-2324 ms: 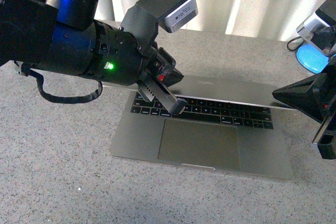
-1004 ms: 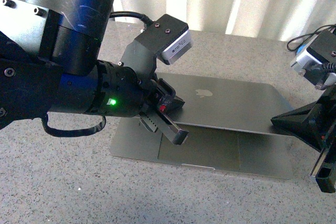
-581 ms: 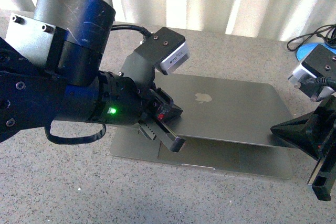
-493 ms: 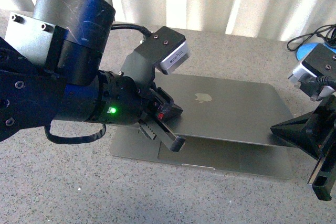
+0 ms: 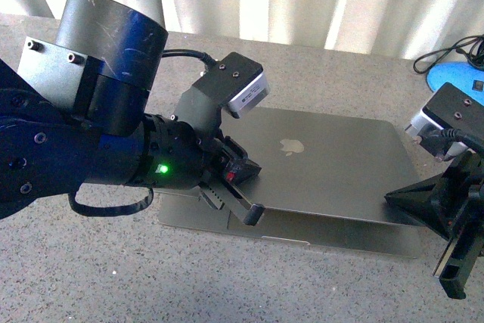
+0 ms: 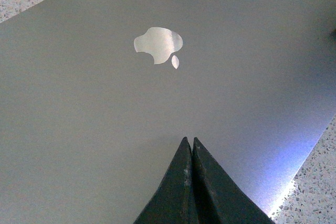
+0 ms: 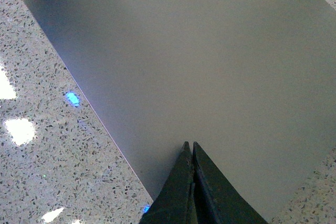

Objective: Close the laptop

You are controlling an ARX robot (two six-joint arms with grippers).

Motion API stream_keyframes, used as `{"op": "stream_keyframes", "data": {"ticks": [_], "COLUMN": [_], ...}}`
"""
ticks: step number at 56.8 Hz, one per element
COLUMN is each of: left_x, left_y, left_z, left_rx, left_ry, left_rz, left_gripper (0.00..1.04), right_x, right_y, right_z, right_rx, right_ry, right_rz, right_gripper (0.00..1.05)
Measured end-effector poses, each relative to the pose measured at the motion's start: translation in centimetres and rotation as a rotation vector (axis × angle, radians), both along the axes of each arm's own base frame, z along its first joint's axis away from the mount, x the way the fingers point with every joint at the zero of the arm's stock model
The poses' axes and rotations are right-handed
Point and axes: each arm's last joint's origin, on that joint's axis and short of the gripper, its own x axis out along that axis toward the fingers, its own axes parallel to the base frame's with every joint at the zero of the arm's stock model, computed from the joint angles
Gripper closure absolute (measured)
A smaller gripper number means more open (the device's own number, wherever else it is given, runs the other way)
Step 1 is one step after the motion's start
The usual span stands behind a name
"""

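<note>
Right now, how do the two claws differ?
The left gripper is on the laptop lid, in from the edges; the right gripper is at its right front corner. The left gripper's arm shows a green light; the right gripper's shows none. Both are shut, pointing onto the lid.

Front view looking down from above, wrist views close over the laptop, shared by all.

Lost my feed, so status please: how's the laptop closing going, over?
Left tool shut, tip over laptop. Right tool shut, at its right edge. Laptop nearly closed, front gap open. Nothing seen blocking it.
</note>
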Motion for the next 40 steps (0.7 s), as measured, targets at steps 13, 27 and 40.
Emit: {"op": "stream_keyframes", "data": {"ticks": [13, 27, 40], "left_x": [-0.2, -0.6, -0.9], "left_y": [0.3, 0.6, 0.7], "left_z": [-0.2, -0.6, -1.3], "left_rx": [-0.013, -0.024, -0.039], "left_ry": [0.008, 0.019, 0.032], "left_rz": [0.001, 0.013, 0.029], "left_gripper": [1.01, 1.01, 1.01], "right_x": [-0.2, -0.5, -0.6], "right_y": [0.2, 0.3, 0.4], "right_z": [-0.6, -0.9, -1.0], "right_rx": [-0.011, -0.017, -0.021], "right_ry": [0.013, 0.021, 0.022], "right_rz": [0.001, 0.005, 0.008], "right_gripper": [1.04, 1.04, 1.04]}}
